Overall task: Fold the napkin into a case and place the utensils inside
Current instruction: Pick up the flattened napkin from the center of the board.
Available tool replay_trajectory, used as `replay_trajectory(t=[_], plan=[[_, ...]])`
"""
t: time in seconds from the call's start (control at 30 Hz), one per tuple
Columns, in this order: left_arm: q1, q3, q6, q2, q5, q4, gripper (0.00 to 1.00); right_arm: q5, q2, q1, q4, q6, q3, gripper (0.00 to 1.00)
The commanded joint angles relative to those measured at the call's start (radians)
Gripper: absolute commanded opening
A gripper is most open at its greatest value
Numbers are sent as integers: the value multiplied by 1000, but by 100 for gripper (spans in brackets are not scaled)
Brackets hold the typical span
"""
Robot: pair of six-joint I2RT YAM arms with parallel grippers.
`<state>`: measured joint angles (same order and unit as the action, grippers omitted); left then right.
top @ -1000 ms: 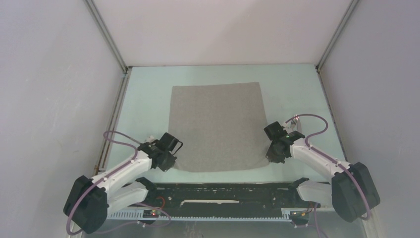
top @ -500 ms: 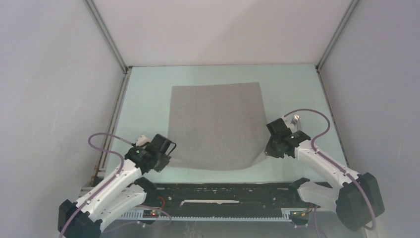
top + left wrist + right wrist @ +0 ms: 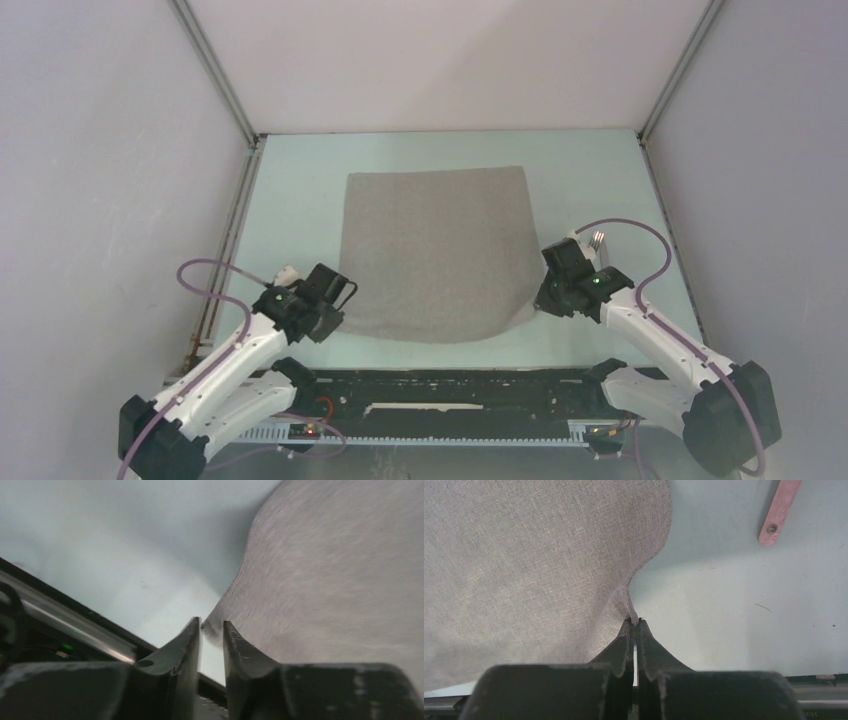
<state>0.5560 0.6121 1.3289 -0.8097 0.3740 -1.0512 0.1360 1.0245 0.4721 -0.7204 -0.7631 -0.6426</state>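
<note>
On the pale green table (image 3: pixel 300 190), the napkin (image 3: pixel 435 250) is spread unfolded; its near right corner is pinched and raised by the clenched right gripper (image 3: pixel 634 624); the left gripper (image 3: pixel 211 626) is held slightly parted at the near left corner, gripping nothing; a pink handle (image 3: pixel 779 512) is seen nearby.

Top camera looks down from behind; wrist cameras sit close over napkin (image 3: pixel 435 255) corners.
</note>
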Motion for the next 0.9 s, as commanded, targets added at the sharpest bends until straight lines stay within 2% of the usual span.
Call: replay_trajectory(t=[0.0, 0.07, 0.17, 0.37, 0.67, 0.73, 0.87], plan=[[-7, -34, -1, -44, -22, -11, 40, 0, -17, 9, 6, 17, -26, 0], [-7, -28, -5, -53, -14, -13, 54, 2, -20, 8, 7, 18, -25, 0], [-7, -39, -7, -74, -36, 22, 60, 1, -18, 8, 9, 15, -26, 0], [-5, -89, 8, -147, -87, 101, 59, -1, -11, 9, 10, 15, -26, 0], [-11, -119, 30, -195, -50, 137, 58, 2, -12, 9, 6, 19, -25, 0], [-13, -98, 23, -241, -33, 139, 53, 2, -10, 8, 8, 19, -26, 0], [-13, -109, 33, -307, -52, 164, 49, 2, -6, 8, 11, 18, -26, 0]])
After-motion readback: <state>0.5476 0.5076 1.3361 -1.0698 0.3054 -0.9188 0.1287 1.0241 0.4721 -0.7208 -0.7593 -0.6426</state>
